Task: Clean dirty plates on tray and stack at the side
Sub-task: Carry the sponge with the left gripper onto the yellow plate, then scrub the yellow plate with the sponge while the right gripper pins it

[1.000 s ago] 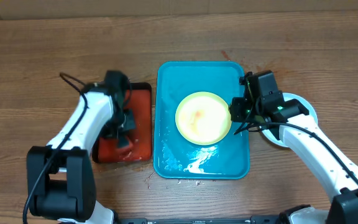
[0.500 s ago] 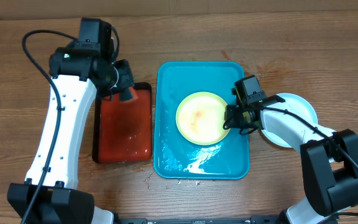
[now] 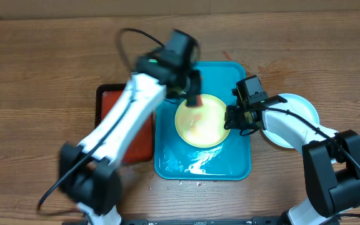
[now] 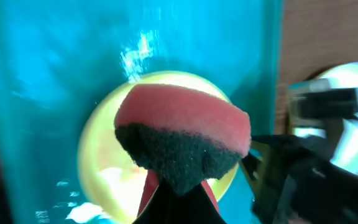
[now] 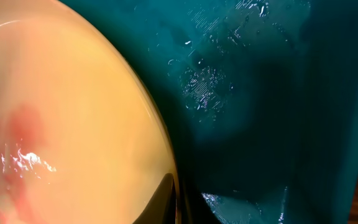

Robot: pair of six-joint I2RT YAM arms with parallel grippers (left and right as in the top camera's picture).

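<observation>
A pale yellow-green plate (image 3: 204,126) with an orange smear lies in the turquoise tray (image 3: 169,147). My left gripper (image 3: 194,95) is shut on a red sponge with a dark scrub face (image 3: 195,101) and holds it over the plate's far edge. The left wrist view shows the sponge (image 4: 182,127) above the plate (image 4: 101,165). My right gripper (image 3: 233,119) is shut on the plate's right rim. The right wrist view shows a finger (image 5: 171,198) on the rim of the plate (image 5: 61,124) above the tray (image 5: 260,93). A light plate (image 3: 300,107) sits right of the tray, partly under my right arm.
A red tray with a black rim (image 3: 108,109) lies left of the turquoise tray, partly under my left arm. White foam and water (image 3: 199,164) lie in the near part of the turquoise tray. The wooden table (image 3: 36,75) surrounds both trays.
My left arm has swung right from the red tray, carrying the sponge over the yellow plate. My right gripper stays on the plate's rim.
</observation>
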